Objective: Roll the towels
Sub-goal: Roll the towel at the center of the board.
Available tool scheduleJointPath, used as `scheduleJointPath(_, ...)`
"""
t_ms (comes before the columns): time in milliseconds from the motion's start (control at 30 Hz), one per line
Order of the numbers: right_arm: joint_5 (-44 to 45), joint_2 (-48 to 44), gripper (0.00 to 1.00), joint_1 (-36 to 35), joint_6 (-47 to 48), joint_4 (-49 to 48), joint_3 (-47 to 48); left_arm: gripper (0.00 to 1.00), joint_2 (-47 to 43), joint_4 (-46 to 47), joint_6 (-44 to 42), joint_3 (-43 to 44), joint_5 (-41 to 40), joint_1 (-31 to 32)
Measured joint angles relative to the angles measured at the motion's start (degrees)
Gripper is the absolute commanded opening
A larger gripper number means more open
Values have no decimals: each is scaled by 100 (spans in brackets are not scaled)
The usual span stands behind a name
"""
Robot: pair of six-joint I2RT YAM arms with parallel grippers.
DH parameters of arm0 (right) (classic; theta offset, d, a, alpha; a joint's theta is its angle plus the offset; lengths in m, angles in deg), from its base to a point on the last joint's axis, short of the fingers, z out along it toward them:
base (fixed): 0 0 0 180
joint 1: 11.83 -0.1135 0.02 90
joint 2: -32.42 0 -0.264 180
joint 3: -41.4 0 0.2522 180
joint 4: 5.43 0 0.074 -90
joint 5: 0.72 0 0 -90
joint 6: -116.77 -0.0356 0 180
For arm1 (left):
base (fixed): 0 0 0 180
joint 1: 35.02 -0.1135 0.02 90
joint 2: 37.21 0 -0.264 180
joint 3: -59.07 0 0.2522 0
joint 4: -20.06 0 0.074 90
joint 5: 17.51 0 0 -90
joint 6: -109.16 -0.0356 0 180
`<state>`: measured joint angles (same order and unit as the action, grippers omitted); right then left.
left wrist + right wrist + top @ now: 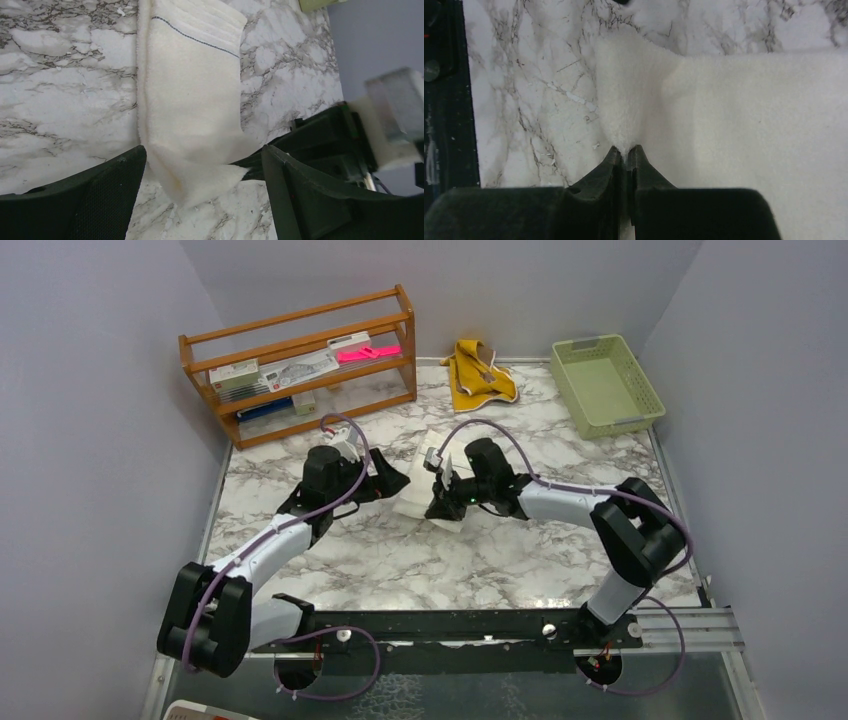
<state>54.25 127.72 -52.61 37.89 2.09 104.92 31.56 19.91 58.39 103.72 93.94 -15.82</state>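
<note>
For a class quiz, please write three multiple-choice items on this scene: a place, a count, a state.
1. Where does the yellow towel lie? A between the wooden shelf and the green basket; B inside the basket; C on the shelf.
2. How many towels show? A one; B two; C three.
3. The fingers of the right gripper are: A wide open; B out of view; C shut on the cream towel.
Answers: A, it lies crumpled between them; B, one yellow, one cream; C, the right wrist view shows them pinching a fold.
</note>
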Motion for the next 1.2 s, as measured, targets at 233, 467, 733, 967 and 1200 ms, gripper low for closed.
scheduleJointPath(233,-1005,715,1,330,-1228,481,494,87,-415,-216,2,120,72,0)
scheduleJointPath(467,-1954,1456,1,769,-2284,616,1003,86,-437,-96,175,83,520,0)
scheduleJointPath(733,-2308,2177,1,1342,-3585,551,1005,85,-387,238,387,-199,953,4)
scheduleJointPath(967,-2428,2463,1,1379,-4234,400,1027,84,232,997,787,-234,1176,409)
scheduleJointPath(1200,-2483,2511,1,1453,-4468,339,1027,82,1145,1794,1174,-225,1215,798)
